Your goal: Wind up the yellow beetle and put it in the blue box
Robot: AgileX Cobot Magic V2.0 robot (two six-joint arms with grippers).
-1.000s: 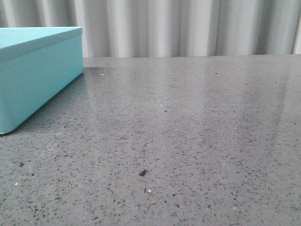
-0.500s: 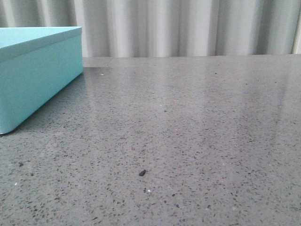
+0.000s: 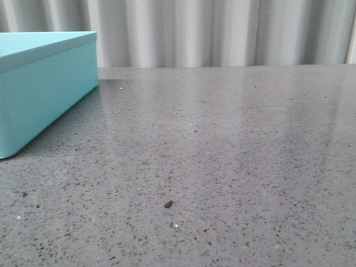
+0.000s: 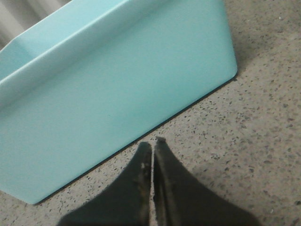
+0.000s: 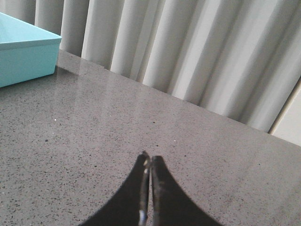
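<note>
Left gripper has its fingers pressed together, holding nothing, tips just beside the blue box wall. Right gripper is likewise closed and empty, over bare table. The box sits open, contents hidden; the front view cuts off its left part. No view shows the beetle. A dark speck lies on the table.
</note>
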